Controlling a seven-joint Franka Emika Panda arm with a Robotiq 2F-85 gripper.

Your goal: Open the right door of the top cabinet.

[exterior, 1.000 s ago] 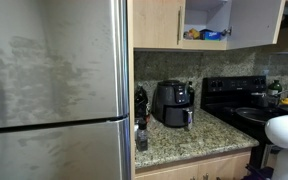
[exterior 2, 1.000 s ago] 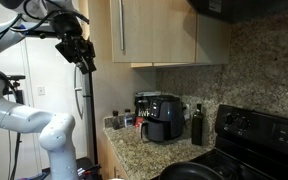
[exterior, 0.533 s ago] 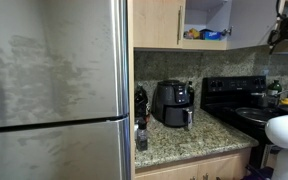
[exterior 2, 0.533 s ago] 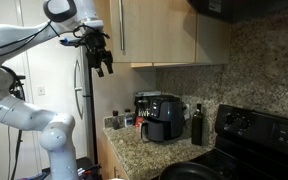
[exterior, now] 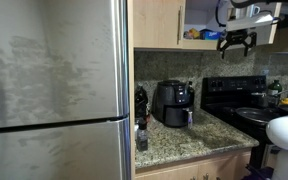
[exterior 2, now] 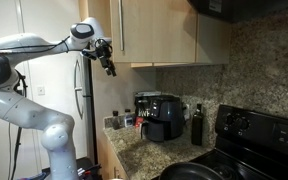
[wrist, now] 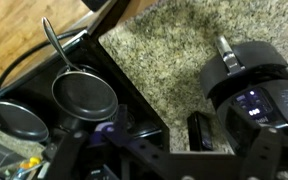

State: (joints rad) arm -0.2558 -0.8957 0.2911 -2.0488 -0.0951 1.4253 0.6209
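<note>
Black gripper (exterior: pixel 238 44), fingers spread, hangs off the outstretched glossy white arm (exterior 2: pixel 39 45) beside the lower corner of the flat light-tan wooden door (exterior 2: pixel 159 30).

The gripper (exterior 2: pixel 106 57) hangs beside the right door (exterior 2: pixel 159 30) (at its handle edge) — perhaps touching, hard to tell.

Top cabinet (exterior: pixel 157 22), right door (exterior: pixel 265 34) open

Light-tan wood wall unit above the back edge of the counter (exterior: pixel 184 140); left panel shut, white interior exposed. The right door (exterior 2: pixel 160 30) is swung out toward the counter's front edge: pale grey inner face, tan outer face, slim vertical bar handle (exterior 2: pixel 121 30) by its free edge
</note>
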